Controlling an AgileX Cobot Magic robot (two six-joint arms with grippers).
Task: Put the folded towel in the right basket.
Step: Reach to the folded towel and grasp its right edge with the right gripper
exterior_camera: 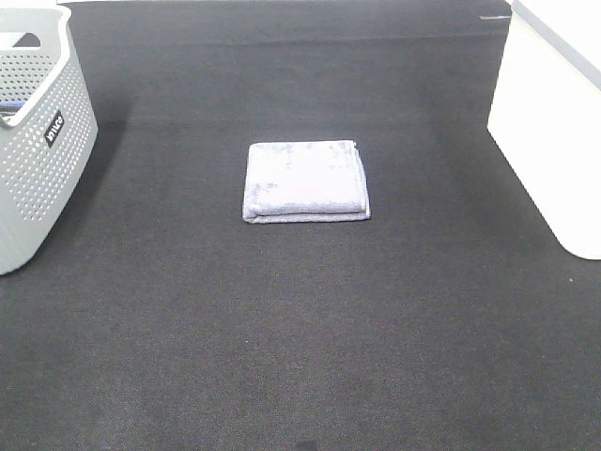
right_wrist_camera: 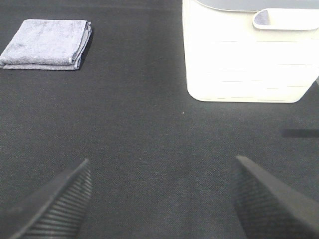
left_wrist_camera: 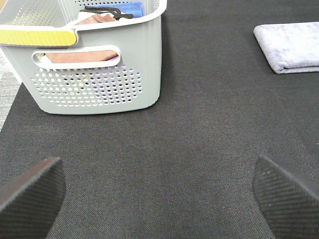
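Folded lavender terry towel (exterior_camera: 306, 180): it lies flat at the middle of the mat as a neat, nearly square stack. In the high view its layered edges show on the 6 o'clock and 3 o'clock sides. Nothing touches it, and neither of my claws is on it.
My left claw (left_wrist_camera: 159, 195): this is closest to my left wrist camera. Its two black ribbed fingers (left_wrist_camera: 32, 194) are spread wide with only bare mat between them, and I grip nothing with it.
My right claw (right_wrist_camera: 162, 199): this one is the same, with its black textured fingers (right_wrist_camera: 55, 201) parted wide over bare mat, and it is empty.
Black woven mat (exterior_camera: 300, 348): it covers the whole work surface and lies under the towel and both baskets. Both my claws are over it, well apart from the towel.
Grey perforated plastic basket (exterior_camera: 42, 178): it stands upright at about 10 o'clock from the towel in the high view, well apart from it. There is a small black tag (exterior_camera: 54, 129) on its wall. My left wrist camera shows a yellow band (left_wrist_camera: 35, 36) on its rim, a pinkish-brown cloth (left_wrist_camera: 94, 20) inside, and something blue (left_wrist_camera: 130, 7) beyond the cloth.
White smooth-walled plastic basket (exterior_camera: 554, 141): it stands upright at about 2 o'clock from the towel, at the right edge of the high view and well apart from the towel. The towel is not in it, and I cannot see its inside.
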